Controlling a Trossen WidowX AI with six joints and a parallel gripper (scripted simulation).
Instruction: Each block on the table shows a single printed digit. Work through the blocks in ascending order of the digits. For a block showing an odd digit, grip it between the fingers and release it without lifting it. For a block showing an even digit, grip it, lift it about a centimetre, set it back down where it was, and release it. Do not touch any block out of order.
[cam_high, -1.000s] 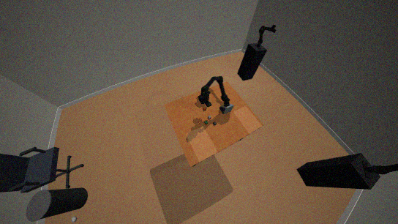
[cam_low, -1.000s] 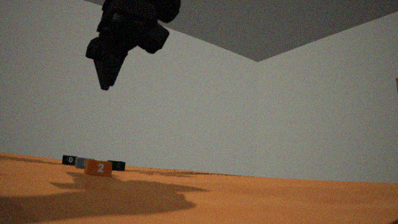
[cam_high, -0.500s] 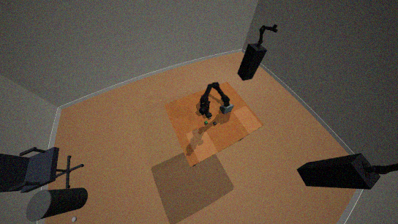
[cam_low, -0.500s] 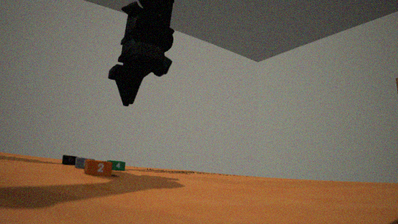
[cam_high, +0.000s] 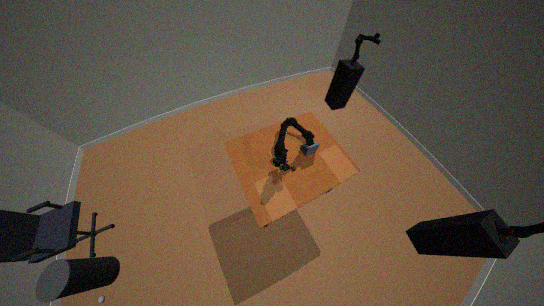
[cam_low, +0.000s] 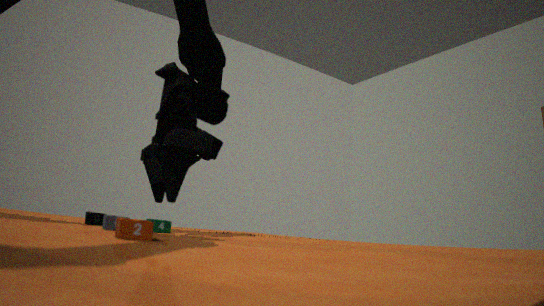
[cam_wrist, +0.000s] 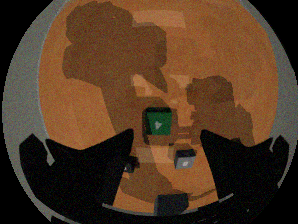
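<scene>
While the green block (cam_wrist: 158, 121) marked 4 is framed between the two fingers in the wrist view, it is left resting on the orange table (cam_low: 325, 270), beside the orange block (cam_low: 134, 229) marked 2, a grey block (cam_low: 109, 222) and a dark block (cam_low: 94, 218). The gripper (cam_low: 165, 196) is held above them, jaws spread wide and empty.

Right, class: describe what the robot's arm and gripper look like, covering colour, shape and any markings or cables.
The slim, jointed black arm has chunky angular housings above its black parallel-jaw gripper. The two fingers taper to blunt points. A pale grey block sits at the arm's base end. No markings, labels or loose cables are visible; the dim light hides finer detail.
</scene>
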